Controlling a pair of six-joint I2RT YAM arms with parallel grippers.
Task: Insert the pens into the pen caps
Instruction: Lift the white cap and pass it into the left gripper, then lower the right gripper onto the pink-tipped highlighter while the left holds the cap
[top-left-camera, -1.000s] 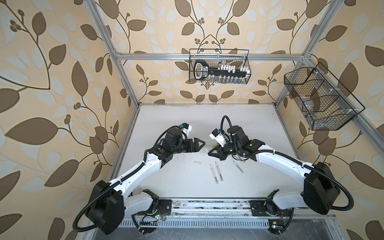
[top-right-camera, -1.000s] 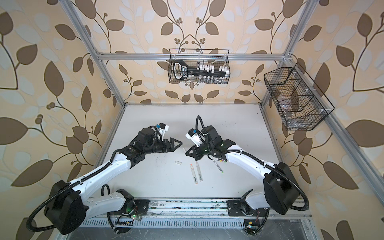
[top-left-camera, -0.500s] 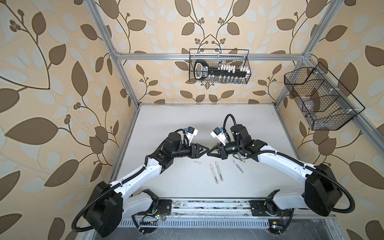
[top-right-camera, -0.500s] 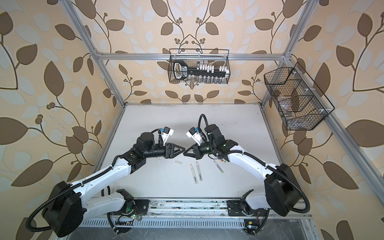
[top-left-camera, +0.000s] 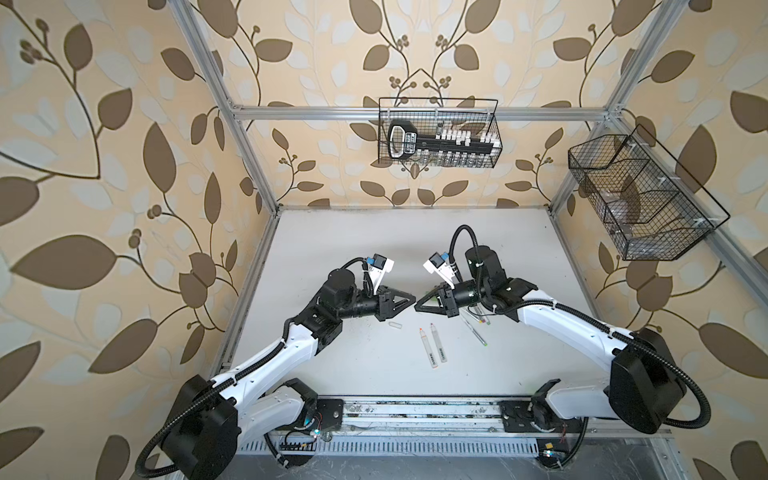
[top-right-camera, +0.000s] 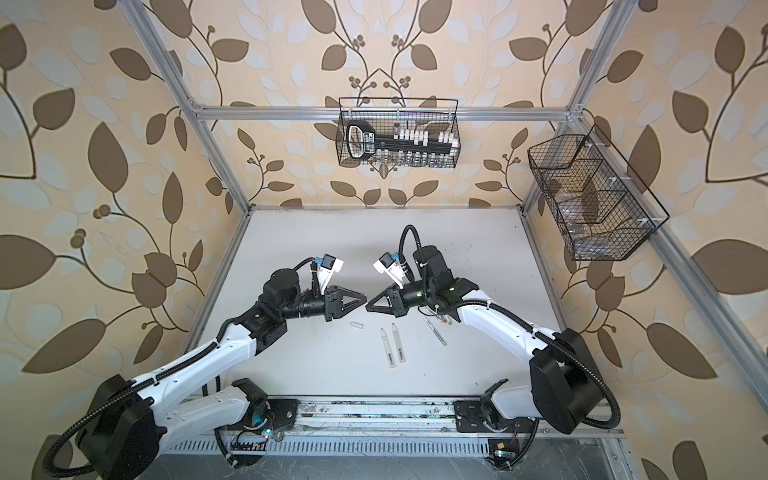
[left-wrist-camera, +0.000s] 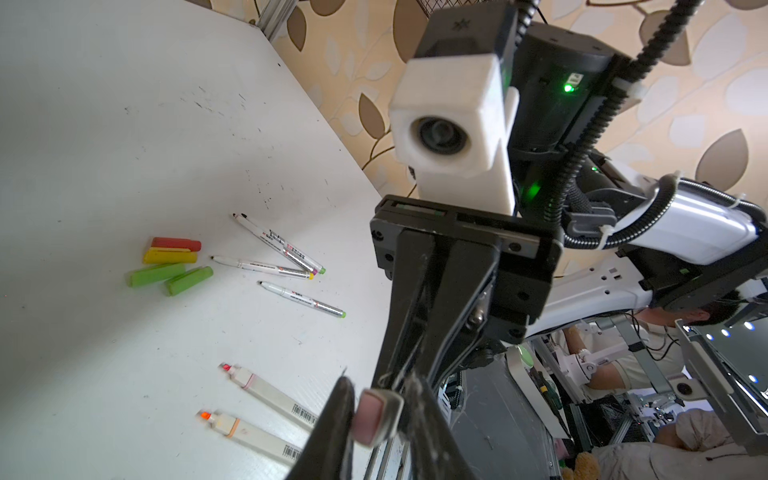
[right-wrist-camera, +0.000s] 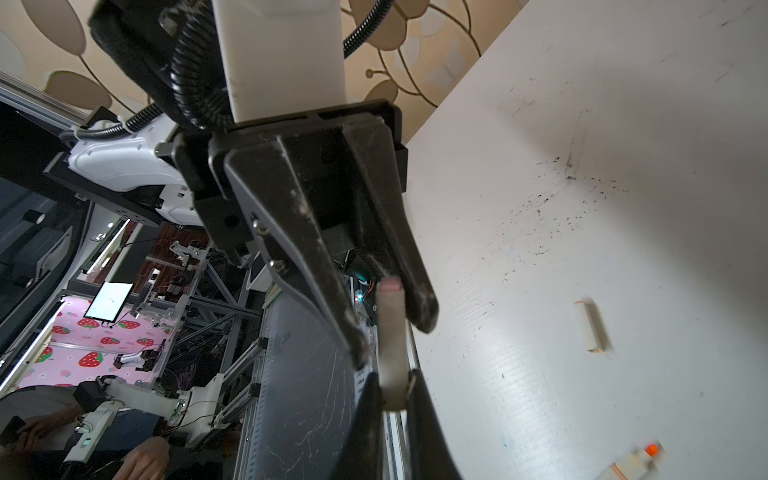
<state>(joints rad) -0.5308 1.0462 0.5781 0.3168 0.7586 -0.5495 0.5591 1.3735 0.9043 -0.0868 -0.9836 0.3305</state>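
Closest in, just past the base rail (top-left-camera: 415, 409), two pale grey markers (top-left-camera: 429, 351) lie side by side on the white bench (top-left-camera: 353, 245). Their orange-red tips point away from the rail. A little beyond them and to the left, a loose pale cap (top-left-camera: 395, 324) lies alone. To the right of the markers the thin white pens (left-wrist-camera: 301, 299) fan out flat, and in both top views they are partly under the right arm (top-left-camera: 561, 322).

Above the middle of the bench the two sets of fingers meet tip to tip, with a pale grey cap (right-wrist-camera: 392, 345) held in the air between them. The right fingers (right-wrist-camera: 365, 424) are clamped tight on one end of it. The left fingers (left-wrist-camera: 332, 432) flank the other end, which is open and shows pink inside. They look pressed against both of its sides, though the right wrist view leaves some doubt about one side.

Further back, past the pens' tips, four coloured caps (left-wrist-camera: 170, 257) sit in a cluster on the bench: red touching yellow, then two lime green. A wire basket (top-left-camera: 386, 112) hangs on the back wall and a second basket (top-left-camera: 660, 245) on the right wall.
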